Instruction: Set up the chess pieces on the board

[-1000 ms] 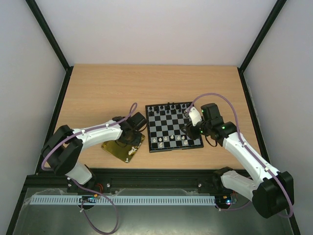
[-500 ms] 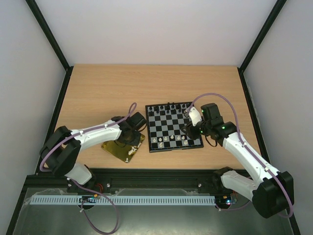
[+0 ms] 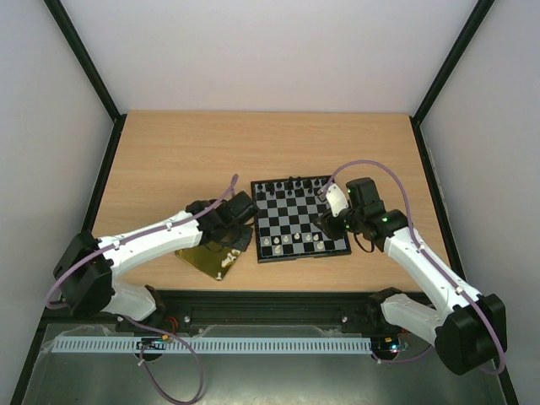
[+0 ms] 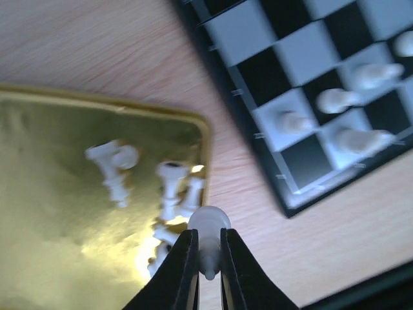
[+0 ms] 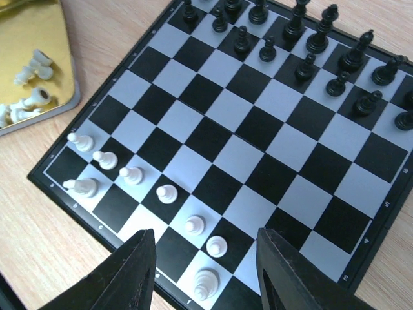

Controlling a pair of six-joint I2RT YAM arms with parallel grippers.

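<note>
Jaws of the left gripper [image 4: 208, 240] are closed on a small white pawn with a round head [image 4: 208, 223], held over the edge of a shiny gold square tray [image 4: 58, 232], on the side near the small black and grey-white checked chessboard [image 5: 239, 155]. Several loose white pieces [image 4: 171, 190] lie in this tray. Right gripper [image 5: 205, 236] hovers over the chessboard's near rim, its jaws apart and holding nothing. On the chessboard, 8 white chessmen [image 5: 166, 192] stand in the 2 near rows and tiny black chessmen [image 5: 303, 64] in the far rows.
</note>
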